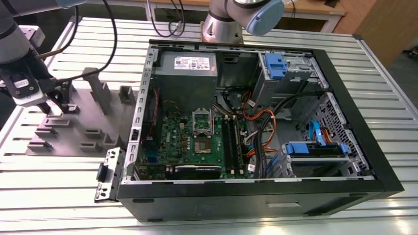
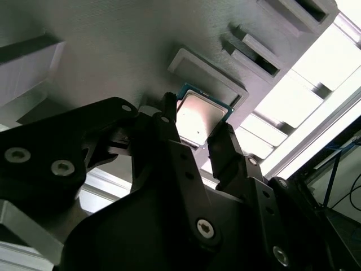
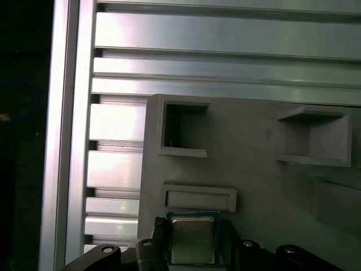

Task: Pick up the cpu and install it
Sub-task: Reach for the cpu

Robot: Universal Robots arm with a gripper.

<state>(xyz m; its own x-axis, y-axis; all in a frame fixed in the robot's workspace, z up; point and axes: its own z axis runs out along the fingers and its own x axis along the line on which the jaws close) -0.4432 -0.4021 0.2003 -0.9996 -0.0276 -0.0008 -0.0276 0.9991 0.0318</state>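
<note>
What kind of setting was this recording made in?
Probably a robotics lab bench for computer assembly: an open desktop case lies on a slotted aluminium table, beside a grey fixture plate, over which the claw holds the cpu.

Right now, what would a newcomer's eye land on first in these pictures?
The open computer case, its green board and cables laid bare, takes up the exterior view's middle and right on a slatted metal table. At that view's left, the arm is down over a grey holder plate. In both wrist views the gripper clamps the small silver cpu.
</note>
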